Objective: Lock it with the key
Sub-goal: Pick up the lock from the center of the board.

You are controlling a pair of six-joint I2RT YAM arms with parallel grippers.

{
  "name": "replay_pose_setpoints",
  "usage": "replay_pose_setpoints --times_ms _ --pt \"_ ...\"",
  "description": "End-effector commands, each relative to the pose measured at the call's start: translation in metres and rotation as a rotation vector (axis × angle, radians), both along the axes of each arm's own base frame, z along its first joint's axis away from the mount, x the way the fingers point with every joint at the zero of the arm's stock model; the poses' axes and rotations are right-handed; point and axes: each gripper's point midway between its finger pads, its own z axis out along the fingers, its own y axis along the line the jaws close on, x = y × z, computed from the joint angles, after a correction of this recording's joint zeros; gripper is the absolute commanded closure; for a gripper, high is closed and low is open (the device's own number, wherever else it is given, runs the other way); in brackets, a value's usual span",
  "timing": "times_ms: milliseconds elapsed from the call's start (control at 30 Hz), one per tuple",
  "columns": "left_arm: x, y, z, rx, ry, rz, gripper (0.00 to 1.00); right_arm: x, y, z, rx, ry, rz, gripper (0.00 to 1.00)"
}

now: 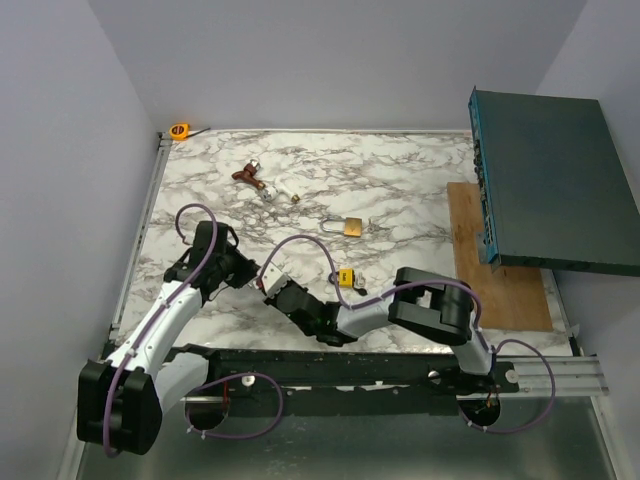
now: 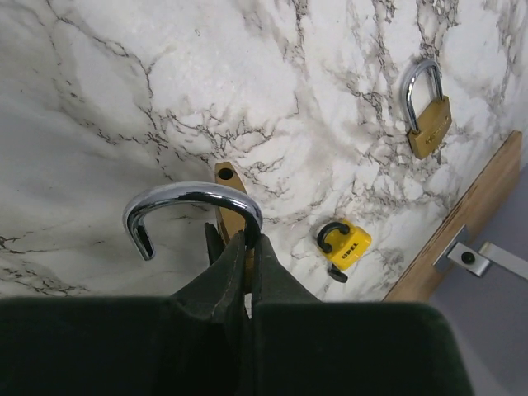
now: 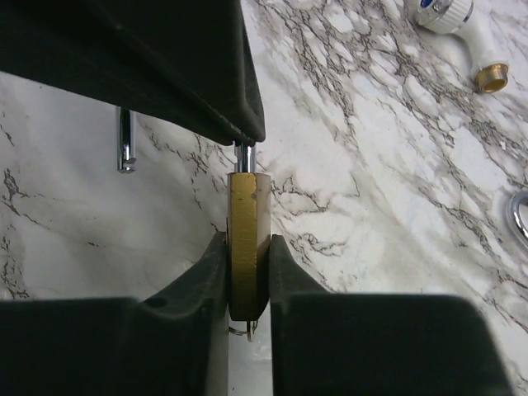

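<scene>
Plainly, the padlock (image 3: 247, 239) hung over the desk (image 1: 400, 180) between both hands: left hand (image 2: 247, 245) clamped on its open shackle (image 2: 194, 198), right hand (image 3: 247, 272) gripping the brass body, long axis running hand to hand.

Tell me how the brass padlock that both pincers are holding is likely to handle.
Probably rigid and heavy for its size: the brass padlock looks solid metal. Its open chrome shackle looks polished, so it may slip or swivel in the left pincer. The right pincer clamps flat faces, likely a steadier hold.
</scene>
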Motion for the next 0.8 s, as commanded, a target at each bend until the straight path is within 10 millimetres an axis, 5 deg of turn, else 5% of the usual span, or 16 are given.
replay_pose_setpoints --times_ms 0,33,133,267,533,767 --pt "-0.002 -0.013 0.014 -0.04 -0.018 -0.087 1.0 0.008 0.002 0.021 0.065 -0.026 -0.047 0.92" --pt "-0.002 -0.014 0.018 -0.035 -0.028 -0.101 1.0 0.008 0.002 0.029 0.077 -0.027 -0.048 0.97" --pt "0.002 -0.014 0.036 -0.007 -0.092 -0.151 0.68 0.003 0.004 0.054 0.107 -0.018 -0.022 0.99" --pt "0.008 -0.016 0.082 0.017 -0.244 -0.233 0.45 -0.01 0.002 0.089 0.149 0.031 0.035 0.99" --pt "0.001 -0.023 0.221 0.151 -0.7 -0.494 0.44 -0.05 -0.028 0.181 0.259 0.158 0.171 0.99" --pt "-0.059 -0.045 0.324 0.186 -1.119 -0.814 0.45 -0.098 -0.072 0.263 0.306 0.259 0.337 0.99"
